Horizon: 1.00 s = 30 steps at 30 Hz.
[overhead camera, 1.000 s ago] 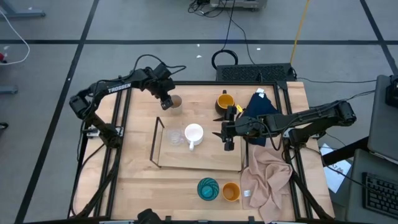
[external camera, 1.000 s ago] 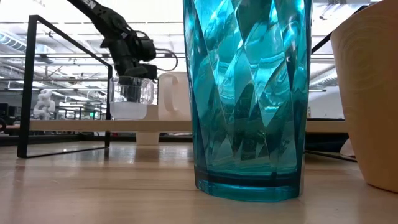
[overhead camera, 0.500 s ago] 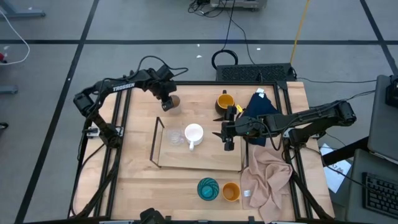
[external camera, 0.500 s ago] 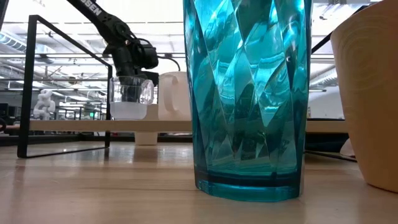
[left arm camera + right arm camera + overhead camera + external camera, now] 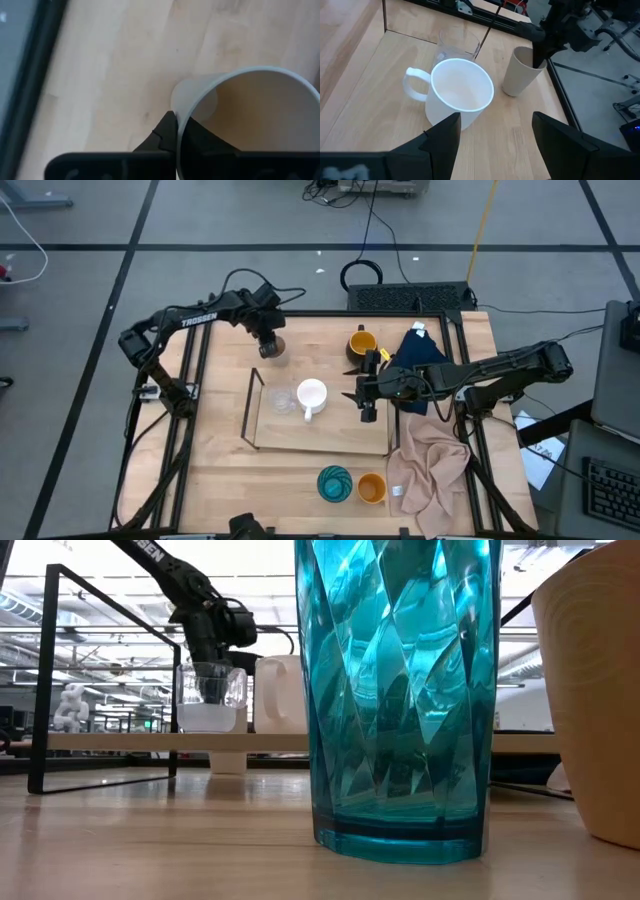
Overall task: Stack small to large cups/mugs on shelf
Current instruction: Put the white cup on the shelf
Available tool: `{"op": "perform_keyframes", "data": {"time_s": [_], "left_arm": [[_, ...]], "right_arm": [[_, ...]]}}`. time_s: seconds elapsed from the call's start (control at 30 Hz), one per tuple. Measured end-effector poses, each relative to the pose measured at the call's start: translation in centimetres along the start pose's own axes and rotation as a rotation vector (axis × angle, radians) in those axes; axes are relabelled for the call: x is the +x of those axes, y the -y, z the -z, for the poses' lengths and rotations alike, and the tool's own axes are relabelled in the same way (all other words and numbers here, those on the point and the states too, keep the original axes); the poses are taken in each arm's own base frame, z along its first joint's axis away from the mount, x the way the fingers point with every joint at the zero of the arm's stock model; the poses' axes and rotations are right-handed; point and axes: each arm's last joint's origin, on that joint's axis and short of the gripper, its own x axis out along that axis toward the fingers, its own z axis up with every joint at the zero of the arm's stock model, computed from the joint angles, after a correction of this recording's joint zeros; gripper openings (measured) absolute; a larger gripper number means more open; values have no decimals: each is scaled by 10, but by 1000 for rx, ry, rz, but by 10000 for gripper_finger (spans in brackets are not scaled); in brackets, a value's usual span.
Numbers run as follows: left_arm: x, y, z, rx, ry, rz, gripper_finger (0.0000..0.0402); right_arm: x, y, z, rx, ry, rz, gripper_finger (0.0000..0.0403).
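Observation:
A beige-grey cup stands on the table at its far left, behind the shelf, a light-wood board with a black wire frame. My left gripper is shut on this cup. A clear glass and a white handled mug stand on the shelf. My right gripper hovers open just right of the mug. A dark mug with a yellow inside stands at the far middle. A teal cup and an orange cup stand at the near edge. My left gripper pinches the beige-grey cup's wall at the rim, one finger inside the cup and one outside. The fingers come down from above at a slant. The cup stands upright with its base on the table.
A dark blue cloth lies at the far right and a beige cloth at the near right. The shelf's wire end stands upright on its left. Bare wood shows at the table's near left.
My left gripper has sunk a little over the beige-grey cup, rolled slightly, and shut on its rim. The cup stays standing but has shifted slightly to the left. My right arm has kept still.

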Motion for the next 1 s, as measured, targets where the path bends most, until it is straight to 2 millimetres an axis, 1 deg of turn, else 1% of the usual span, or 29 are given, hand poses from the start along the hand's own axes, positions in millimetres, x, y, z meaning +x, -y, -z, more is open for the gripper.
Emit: {"op": "perform_keyframes", "data": {"time_s": [0.07,0.2,0.33,0.4,0.47,0.57,0.63,0.7,0.77,0.83,1.0], "left_arm": [[-8,0,-7,7,6,-12,4],[-34,3,-24,33,6,-43,3],[-69,11,-44,71,31,-62,2],[-88,19,-54,84,65,-44,2],[-106,33,-65,118,117,5,2],[-132,62,-76,208,191,51,1],[-147,83,-80,268,243,61,1],[-159,105,-79,326,274,60,1],[-168,124,-77,358,292,40,1],[-173,139,-73,371,297,7,1],[-180,163,-67,386,306,-6,1]], "right_arm": [[0,1,0,-4,-2,4,238],[1,4,1,-2,-6,12,238],[1,4,2,-3,-12,12,238],[1,4,2,-2,-12,12,238],[1,4,2,3,-14,12,238],[1,4,2,8,-21,14,238],[2,4,3,24,-31,16,238],[2,6,4,37,-38,20,238],[3,8,5,46,-41,26,238],[3,9,3,55,-21,31,238],[3,13,-13,113,158,-34,239]]}}
